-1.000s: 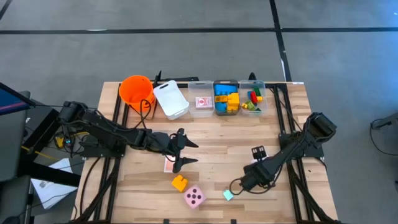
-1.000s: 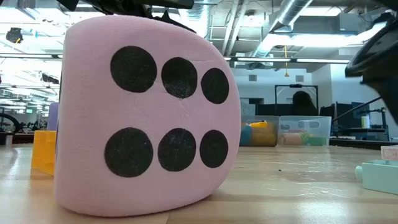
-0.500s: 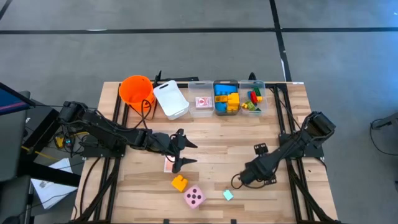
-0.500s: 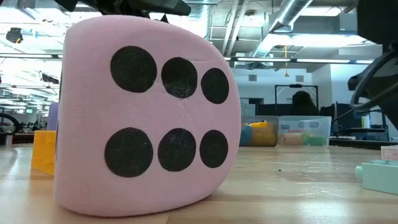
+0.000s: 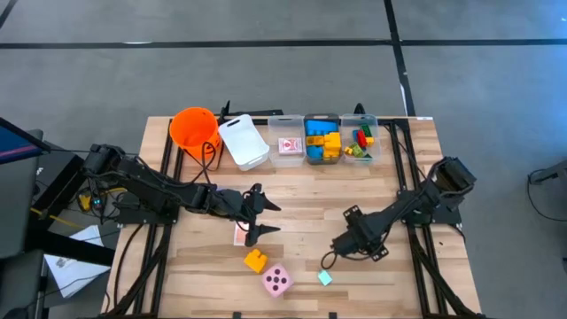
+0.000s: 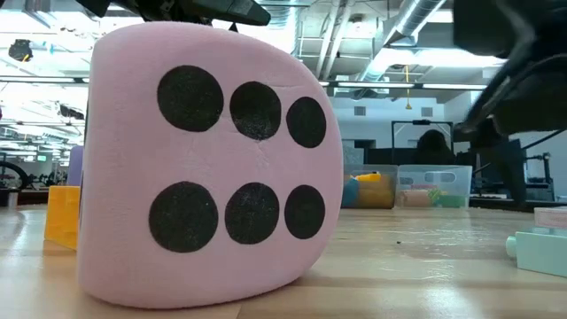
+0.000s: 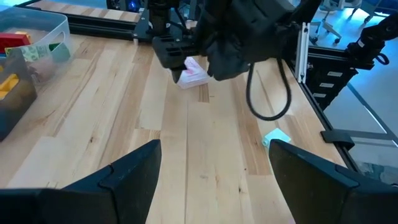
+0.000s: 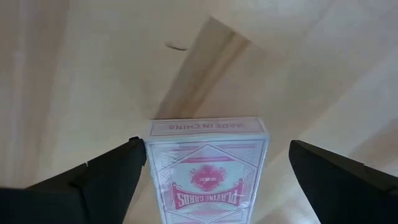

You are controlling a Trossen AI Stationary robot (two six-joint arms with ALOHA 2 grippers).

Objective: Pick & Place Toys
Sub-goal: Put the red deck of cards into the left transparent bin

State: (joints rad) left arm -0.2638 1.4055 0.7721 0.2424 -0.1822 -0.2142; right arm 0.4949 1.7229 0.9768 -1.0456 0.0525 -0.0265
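Right wrist view: a pink-backed pack of cards [image 8: 208,168] lies flat on the wooden table [image 5: 310,199]. The right gripper [image 8: 216,148] hangs over it with its fingers spread wide. One finger [image 8: 112,171] stands close to the pack's side and the other is clearly apart from it, so the pack is not gripped. In the high view this gripper is right of the table's middle and hides the pack under it.

A second pack of cards [image 5: 239,235] lies left of the middle, just beside the lower finger of the left gripper [image 5: 260,218]. That gripper is partly open and holds nothing. It points across the table toward the right arm.

Three more toys lie near the edge where the low camera stands:
- an orange-yellow brick [image 5: 256,260];
- a pink dotted die [image 5: 277,281], which fills most of the low view with its six-dot face;
- a pale teal brick [image 5: 325,277], to the right of the die and apart from it.

Along the opposite edge stand an orange bucket [image 5: 195,128], a tilted white bin [image 5: 244,142] and three clear bins [image 5: 305,118]. One clear bin holds cards, one holds blue and yellow bricks, and one holds red, green and yellow bricks.
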